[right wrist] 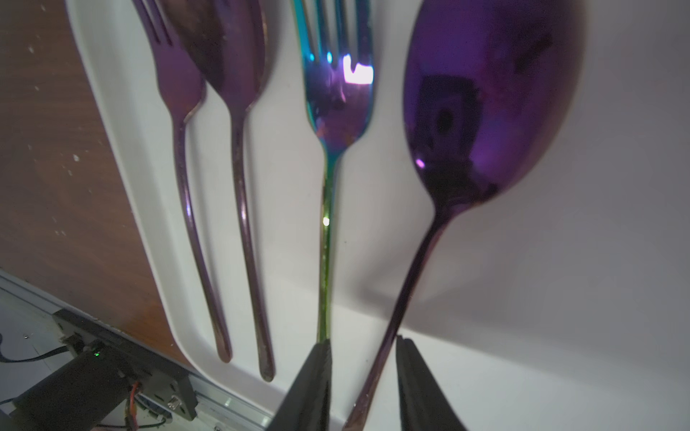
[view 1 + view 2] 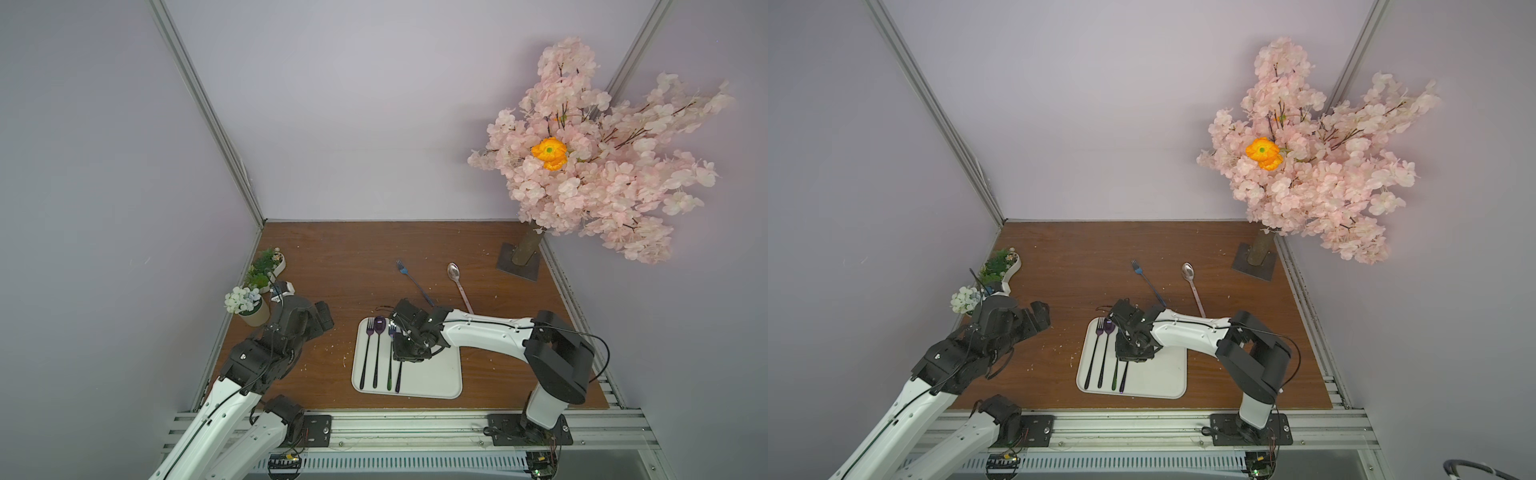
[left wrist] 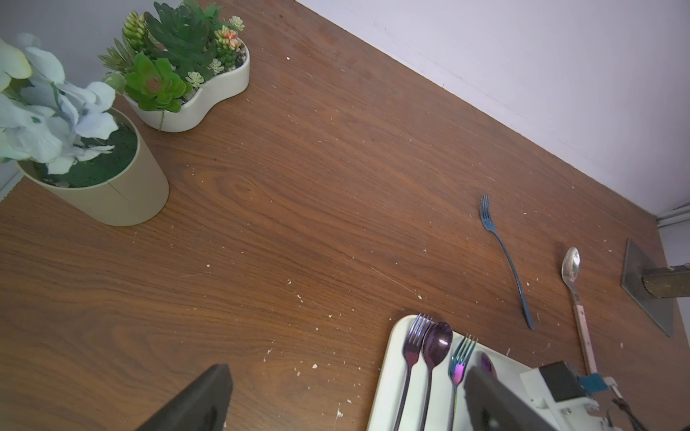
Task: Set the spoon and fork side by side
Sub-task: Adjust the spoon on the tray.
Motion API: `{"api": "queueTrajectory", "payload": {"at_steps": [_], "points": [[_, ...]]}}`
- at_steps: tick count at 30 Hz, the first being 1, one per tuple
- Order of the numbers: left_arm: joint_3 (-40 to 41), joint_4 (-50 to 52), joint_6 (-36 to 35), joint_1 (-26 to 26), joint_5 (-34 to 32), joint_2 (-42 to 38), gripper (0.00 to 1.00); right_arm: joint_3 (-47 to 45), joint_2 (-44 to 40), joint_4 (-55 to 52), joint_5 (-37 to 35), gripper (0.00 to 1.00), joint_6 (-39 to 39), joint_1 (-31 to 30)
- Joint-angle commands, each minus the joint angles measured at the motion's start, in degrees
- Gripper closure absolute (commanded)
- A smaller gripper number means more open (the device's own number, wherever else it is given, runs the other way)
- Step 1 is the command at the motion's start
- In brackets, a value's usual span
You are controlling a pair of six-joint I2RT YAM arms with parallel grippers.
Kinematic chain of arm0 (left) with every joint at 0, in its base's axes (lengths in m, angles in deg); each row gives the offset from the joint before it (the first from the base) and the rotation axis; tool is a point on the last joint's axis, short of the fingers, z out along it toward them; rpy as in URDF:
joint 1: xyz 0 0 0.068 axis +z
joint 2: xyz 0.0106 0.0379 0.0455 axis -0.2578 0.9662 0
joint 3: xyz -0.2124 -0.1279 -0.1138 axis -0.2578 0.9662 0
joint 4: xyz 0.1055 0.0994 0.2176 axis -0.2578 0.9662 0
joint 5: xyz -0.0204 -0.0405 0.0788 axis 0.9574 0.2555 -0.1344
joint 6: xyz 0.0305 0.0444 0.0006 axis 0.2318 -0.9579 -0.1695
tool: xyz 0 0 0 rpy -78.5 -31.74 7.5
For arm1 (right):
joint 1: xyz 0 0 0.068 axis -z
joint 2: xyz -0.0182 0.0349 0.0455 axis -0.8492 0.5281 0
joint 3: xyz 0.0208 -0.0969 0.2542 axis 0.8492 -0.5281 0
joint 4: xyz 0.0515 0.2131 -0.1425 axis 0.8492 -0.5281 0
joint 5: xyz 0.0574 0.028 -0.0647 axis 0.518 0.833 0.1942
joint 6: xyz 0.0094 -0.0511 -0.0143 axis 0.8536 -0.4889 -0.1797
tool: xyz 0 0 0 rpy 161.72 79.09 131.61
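A white tray (image 2: 449, 374) holds four pieces lying parallel: a purple fork (image 2: 365, 353), a purple spoon (image 2: 376, 353), an iridescent fork (image 1: 328, 112) and a second purple spoon (image 1: 485, 93). My right gripper (image 1: 363, 339) hangs low over the tray and is open. That second spoon's handle runs slantwise between the fingers, with a clear gap to one finger. The iridescent fork's handle passes just outside the other finger. My left gripper (image 3: 347, 369) is wide open and empty, over bare table to the left of the tray. A blue fork (image 2: 413, 282) and a silver spoon (image 2: 459, 286) lie apart on the table behind the tray.
A succulent planter (image 2: 268, 264) and a beige pot of pale flowers (image 2: 249, 305) stand at the left edge, close behind my left arm. A pink blossom tree on a square metal base (image 2: 519, 262) fills the back right corner. Small crumbs dot the wooden table.
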Motion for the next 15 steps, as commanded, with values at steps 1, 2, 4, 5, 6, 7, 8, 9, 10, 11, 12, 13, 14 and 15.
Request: {"api": "queueTrajectory", "payload": {"at_steps": [1,2,4,5,6,7,8,9,10,11,12,13,14,15], "points": [[0.9,1.4,-0.4,0.6,0.6,-1.2,0.0,2.5,2.5,-4.4,-2.8,0.68,0.8,-1.7],[1.1,1.4,-0.3,0.6,0.9,-1.5,0.0,2.9,2.8,-5.4,-3.6,0.68,1.2,-2.0],[1.4,1.2,-0.2,0.6,1.1,-2.0,0.0,2.7,2.3,-7.3,-5.7,0.67,3.1,-2.7],[1.4,1.1,0.0,0.7,1.2,-2.3,0.01,2.3,1.8,-7.6,-6.3,0.66,3.8,-2.8],[1.4,1.1,-0.2,0.6,1.2,-2.6,0.01,1.9,1.4,-7.7,-6.6,0.65,4.5,-2.8],[1.5,1.0,-0.2,0.6,1.1,-2.7,0.0,1.2,0.6,-7.6,-7.0,0.64,5.1,-3.0],[1.6,1.0,-0.3,0.7,1.1,-2.7,0.0,0.9,0.2,-7.3,-7.0,0.64,5.4,-3.0],[1.7,0.9,-0.4,0.7,1.1,-2.7,0.01,0.7,0.1,-7.1,-6.9,0.65,5.4,-3.1],[1.7,0.8,-0.5,0.6,1.0,-2.7,0.0,0.8,0.4,-6.9,-6.8,0.66,5.4,-3.2],[1.9,0.9,-0.6,0.6,1.2,-2.7,0.0,1.1,0.7,-6.8,-6.7,0.66,5.3,-3.3],[2.0,0.9,-0.6,0.6,1.3,-2.7,0.0,1.7,1.2,-6.8,-6.6,0.67,5.0,-3.4],[2.1,0.8,-0.6,0.6,1.3,-2.9,0.0,2.6,2.0,-7.4,-6.8,0.67,4.6,-3.7],[2.1,0.9,-0.6,0.6,1.3,-3.1,0.0,3.6,2.8,-8.1,-7.0,0.67,4.2,-4.0],[2.2,0.9,-0.5,0.7,1.3,-3.4,0.0,4.7,3.5,-9.0,-7.3,0.67,3.8,-4.1]]}}
